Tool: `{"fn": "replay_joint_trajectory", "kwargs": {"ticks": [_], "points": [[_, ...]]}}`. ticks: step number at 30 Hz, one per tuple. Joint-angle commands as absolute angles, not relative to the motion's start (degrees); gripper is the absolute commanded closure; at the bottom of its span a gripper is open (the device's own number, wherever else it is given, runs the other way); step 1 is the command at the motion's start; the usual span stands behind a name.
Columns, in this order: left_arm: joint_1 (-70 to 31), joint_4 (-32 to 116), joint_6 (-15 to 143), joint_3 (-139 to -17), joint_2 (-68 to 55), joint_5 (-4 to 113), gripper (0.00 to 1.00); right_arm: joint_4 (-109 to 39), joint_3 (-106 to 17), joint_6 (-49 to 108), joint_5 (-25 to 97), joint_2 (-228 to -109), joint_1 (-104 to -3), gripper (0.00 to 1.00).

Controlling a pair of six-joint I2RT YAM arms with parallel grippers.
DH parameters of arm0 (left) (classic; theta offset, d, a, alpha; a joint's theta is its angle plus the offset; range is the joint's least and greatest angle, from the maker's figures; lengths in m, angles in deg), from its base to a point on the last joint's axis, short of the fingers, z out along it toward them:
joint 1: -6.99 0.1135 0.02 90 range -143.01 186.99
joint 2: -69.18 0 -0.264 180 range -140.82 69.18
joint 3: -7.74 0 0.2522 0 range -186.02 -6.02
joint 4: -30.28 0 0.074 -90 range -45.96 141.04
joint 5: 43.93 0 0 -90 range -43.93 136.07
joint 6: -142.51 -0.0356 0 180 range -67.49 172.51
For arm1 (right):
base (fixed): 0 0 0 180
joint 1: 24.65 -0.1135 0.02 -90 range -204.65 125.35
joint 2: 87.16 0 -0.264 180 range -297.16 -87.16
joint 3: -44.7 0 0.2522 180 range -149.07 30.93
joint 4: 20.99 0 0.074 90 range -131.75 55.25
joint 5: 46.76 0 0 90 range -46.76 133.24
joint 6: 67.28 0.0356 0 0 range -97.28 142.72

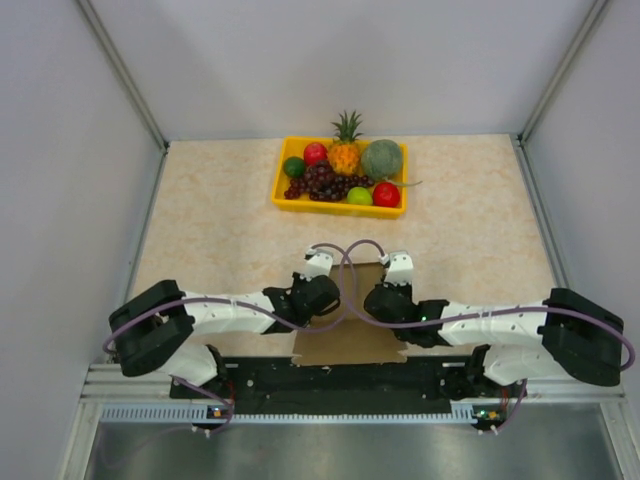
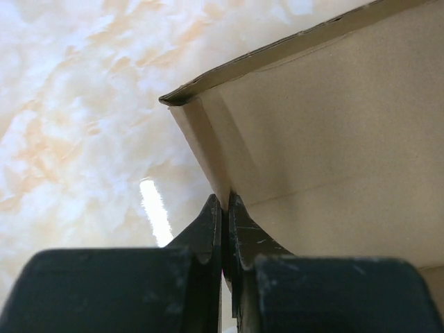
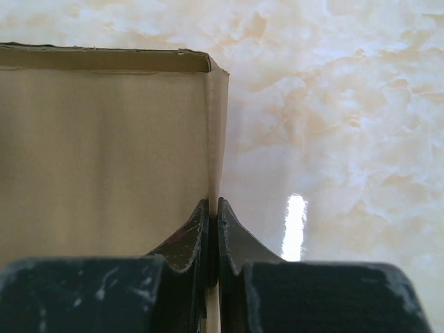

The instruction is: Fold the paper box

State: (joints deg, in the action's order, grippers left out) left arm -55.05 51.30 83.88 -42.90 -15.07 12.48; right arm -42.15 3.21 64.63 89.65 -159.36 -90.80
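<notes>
Left gripper (image 2: 223, 208): jaws pressed almost together, pinching thin upright left side wall of paper box (image 2: 333, 139) at wall's near end. Box is brown cardboard, partly folded, and sits on marble-pattern table (image 2: 83, 104) at near edge between 2 arms, with far wall raised and meeting side walls at corners. Right gripper (image 3: 213, 211): jaws closed to sliver, pinching upright right side wall. Yellow fruit tray (image 1: 335, 208) well apart at far side.

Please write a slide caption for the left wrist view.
Left pincer shut on a side wall of the paper box, over the marbled table.
</notes>
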Motion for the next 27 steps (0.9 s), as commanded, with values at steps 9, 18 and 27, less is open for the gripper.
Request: {"fn": "replay_joint_trajectory", "kwargs": {"ticks": [9,18,27], "points": [[-56.2,45.3,81.2,-34.7,0.0,12.8,0.87,-20.6,4.3,58.6,87.9,-153.3,-93.0,1.00],[-56.1,47.5,82.4,-34.1,7.4,16.0,0.58,-19.9,5.0,58.2,88.6,-152.6,-93.0,1.00],[-55.9,48.9,80.9,-32.7,20.7,20.5,0.01,-20.4,5.4,58.0,88.9,-152.5,-92.9,1.00]]}}
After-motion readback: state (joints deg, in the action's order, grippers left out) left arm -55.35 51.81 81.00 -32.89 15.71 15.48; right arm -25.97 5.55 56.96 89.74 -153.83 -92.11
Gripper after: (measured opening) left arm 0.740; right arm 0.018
